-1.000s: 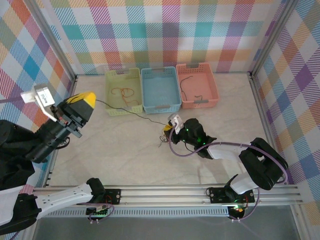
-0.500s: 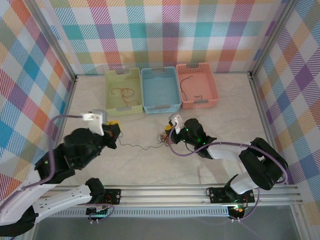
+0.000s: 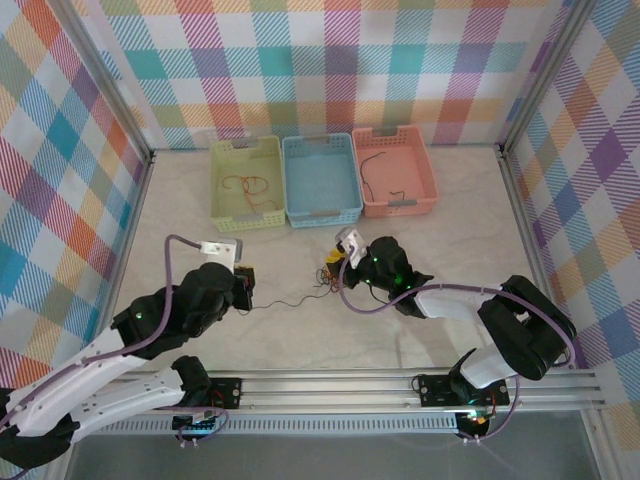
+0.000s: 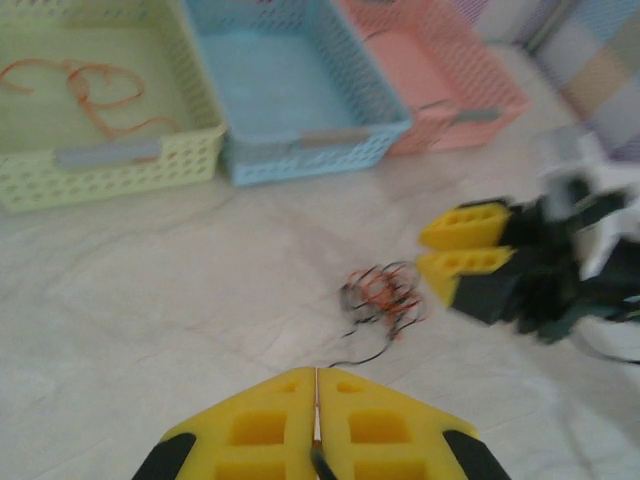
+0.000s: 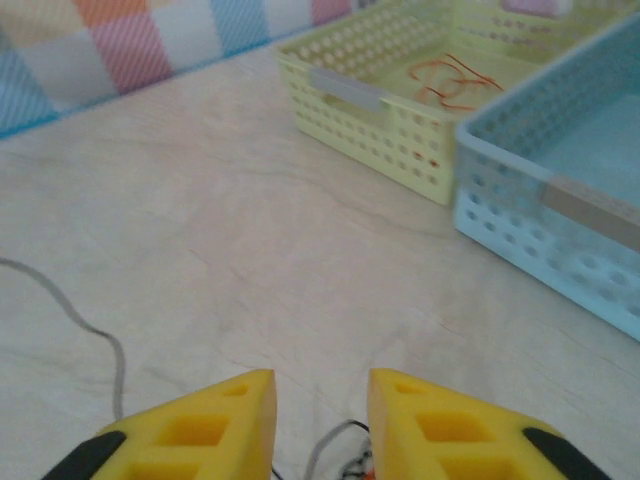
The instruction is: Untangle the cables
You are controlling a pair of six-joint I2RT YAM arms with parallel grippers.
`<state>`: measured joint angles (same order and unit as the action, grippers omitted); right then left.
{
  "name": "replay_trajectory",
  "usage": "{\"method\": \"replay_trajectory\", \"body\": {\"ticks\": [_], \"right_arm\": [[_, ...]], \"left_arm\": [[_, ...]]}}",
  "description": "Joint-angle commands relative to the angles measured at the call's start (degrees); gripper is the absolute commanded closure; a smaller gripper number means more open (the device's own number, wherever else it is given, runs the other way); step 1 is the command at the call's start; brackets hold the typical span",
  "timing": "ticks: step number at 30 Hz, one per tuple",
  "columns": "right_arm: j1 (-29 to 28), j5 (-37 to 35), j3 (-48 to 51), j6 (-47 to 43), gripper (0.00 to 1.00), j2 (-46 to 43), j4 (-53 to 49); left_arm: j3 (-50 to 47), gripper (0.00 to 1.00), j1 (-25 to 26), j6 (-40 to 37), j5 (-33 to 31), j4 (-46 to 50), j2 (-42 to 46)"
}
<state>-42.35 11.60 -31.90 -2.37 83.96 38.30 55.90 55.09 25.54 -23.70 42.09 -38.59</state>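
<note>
A small tangle of red-orange and black cables [image 3: 324,279] lies mid-table, also visible in the left wrist view [image 4: 380,295]. One thin black wire [image 3: 285,301] trails slack from it to my left gripper [image 3: 245,291], which is well above the table and shut on that wire's end [image 4: 317,372]. My right gripper [image 3: 332,261] sits just right of the tangle with its yellow fingers [image 4: 470,245] apart. In the right wrist view the gripper [image 5: 320,378] is open, with the tangle's edge [image 5: 350,462] at the bottom between the fingers.
Three baskets stand in a row at the back: a yellow-green one [image 3: 222,196] holding an orange wire [image 3: 250,186], a blue one [image 3: 344,176], and a pink one [image 3: 425,170] holding a black wire [image 3: 368,185]. Metal frame rails edge the table.
My left arm swung down from high at the left to a lower spot still well above the table, closer to the tangle. The black wire went from stretched to slack. The right arm stayed put.
</note>
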Motion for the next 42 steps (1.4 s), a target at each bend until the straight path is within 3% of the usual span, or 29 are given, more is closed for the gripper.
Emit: {"method": "replay_trajectory", "body": {"ticks": [1,6,14,22,28,32,42], "right_arm": [[0.1,9.6,1.6,-0.1,0.64,-0.1,7.0],[-0.9,15.3,2.9,-2.0,0.53,-0.1,11.0],[-1.2,12.3,2.1,-2.8,0.50,0.4,8.9],[-1.3,15.1,2.1,-2.8,0.51,0.3,9.1],[-1.3,18.9,1.1,-5.5,0.57,0.6,6.9],[-1.4,15.0,1.7,-5.2,0.51,0.3,7.7],[-1.4,12.3,2.3,-4.5,0.53,0.2,9.2]], "left_arm": [[11.2,1.00,0.2,-2.8,7.8,-4.2,-2.3],[24.8,1.00,0.1,-4.2,17.5,-4.7,-10.7],[36.8,1.00,0.2,-5.2,24.6,-3.3,-18.7],[43.0,1.00,0.2,-6.4,24.9,-1.7,-22.3],[47.8,1.00,0.1,-8.0,23.6,0.3,-25.3],[51.2,1.00,0.1,-7.3,28.4,0.4,-27.1],[52.9,1.00,0.2,-4.9,36.0,-1.7,-28.7]]}}
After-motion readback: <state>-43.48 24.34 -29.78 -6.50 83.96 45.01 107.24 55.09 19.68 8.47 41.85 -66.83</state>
